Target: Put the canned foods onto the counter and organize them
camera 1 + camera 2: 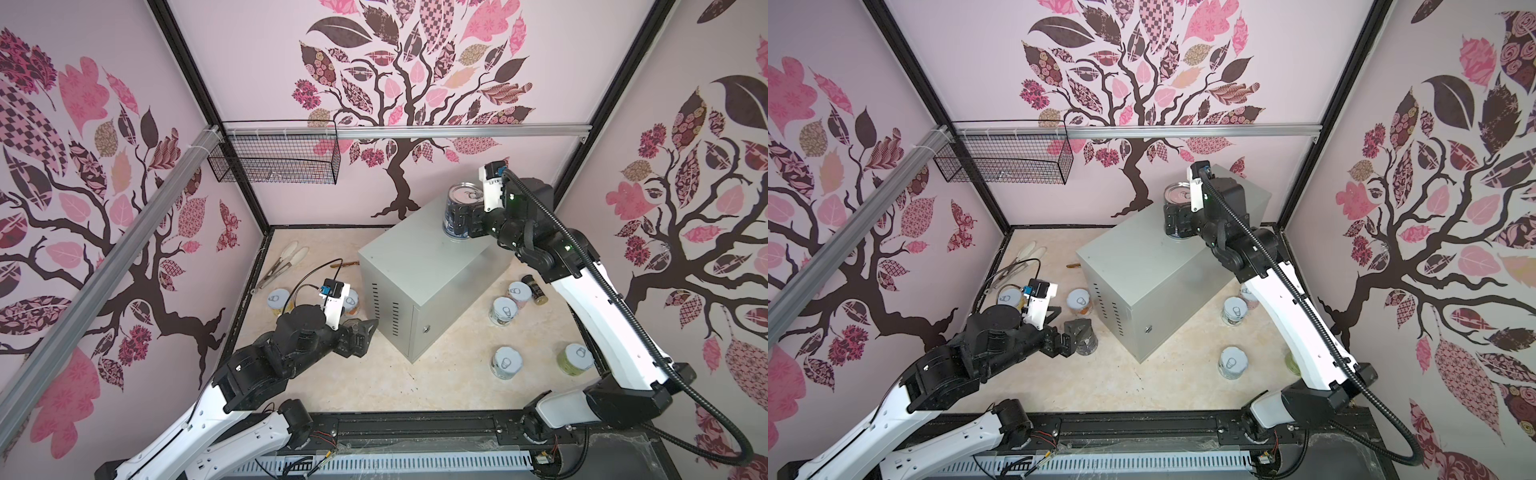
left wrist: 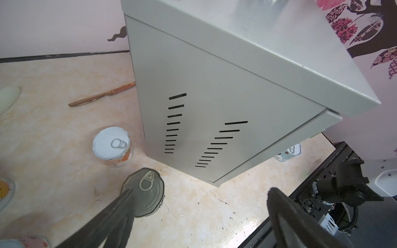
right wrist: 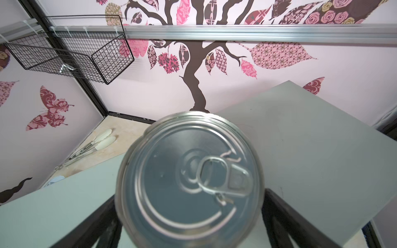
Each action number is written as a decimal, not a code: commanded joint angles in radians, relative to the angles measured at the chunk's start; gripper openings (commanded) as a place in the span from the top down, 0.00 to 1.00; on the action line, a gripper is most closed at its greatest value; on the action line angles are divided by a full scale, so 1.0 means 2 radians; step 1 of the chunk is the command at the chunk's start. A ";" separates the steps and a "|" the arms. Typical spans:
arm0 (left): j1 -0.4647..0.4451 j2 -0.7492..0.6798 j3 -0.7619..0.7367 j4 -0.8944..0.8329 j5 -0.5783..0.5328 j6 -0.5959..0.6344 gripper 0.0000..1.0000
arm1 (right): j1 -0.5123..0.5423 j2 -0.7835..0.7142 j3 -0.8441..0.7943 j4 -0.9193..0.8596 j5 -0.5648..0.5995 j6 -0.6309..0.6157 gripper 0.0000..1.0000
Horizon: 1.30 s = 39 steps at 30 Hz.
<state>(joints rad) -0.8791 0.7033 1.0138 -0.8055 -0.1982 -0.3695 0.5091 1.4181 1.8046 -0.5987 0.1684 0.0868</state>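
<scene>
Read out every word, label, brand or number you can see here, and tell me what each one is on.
No text is legible in any view.
Label on the tall dark can standing on the counter: blurred, unreadable.
Label on the pastel can beside the counter: print too small to read.
Label on the spice jar: too small to read.
On the counter itself: no lettering visible.
</scene>
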 commanded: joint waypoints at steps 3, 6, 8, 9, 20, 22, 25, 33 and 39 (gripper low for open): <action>-0.001 -0.009 -0.013 -0.002 -0.007 -0.002 0.02 | -0.001 -0.042 -0.063 0.091 -0.026 0.015 0.00; -0.001 -0.014 -0.011 -0.004 -0.011 0.001 0.02 | -0.001 -0.054 -0.090 0.120 -0.037 0.016 0.00; -0.001 -0.017 -0.009 -0.005 -0.012 0.004 0.02 | -0.001 -0.056 -0.100 0.132 -0.043 0.016 0.00; -0.002 -0.018 -0.009 -0.004 -0.013 0.004 0.02 | -0.001 -0.054 -0.101 0.133 -0.044 0.015 0.00; -0.002 -0.012 -0.013 -0.002 -0.028 0.014 0.02 | -0.002 -0.037 -0.114 0.169 -0.043 0.016 0.00; -0.001 -0.011 -0.012 -0.001 -0.029 0.016 0.02 | -0.002 -0.033 -0.113 0.171 -0.044 0.014 0.00; -0.001 -0.008 -0.010 0.001 -0.031 0.019 0.02 | -0.003 -0.028 -0.114 0.177 -0.044 0.011 0.00; -0.001 0.002 -0.010 0.006 -0.029 0.021 0.02 | -0.011 -0.011 -0.113 0.190 -0.050 0.009 0.00; -0.001 0.009 -0.007 0.009 -0.028 0.023 0.02 | -0.016 -0.001 -0.115 0.199 -0.050 0.010 0.00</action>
<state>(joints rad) -0.8791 0.7185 1.0122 -0.8074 -0.2501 -0.3386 0.4828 1.3952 1.5757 -0.2340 0.0814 0.1085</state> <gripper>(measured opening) 0.981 0.999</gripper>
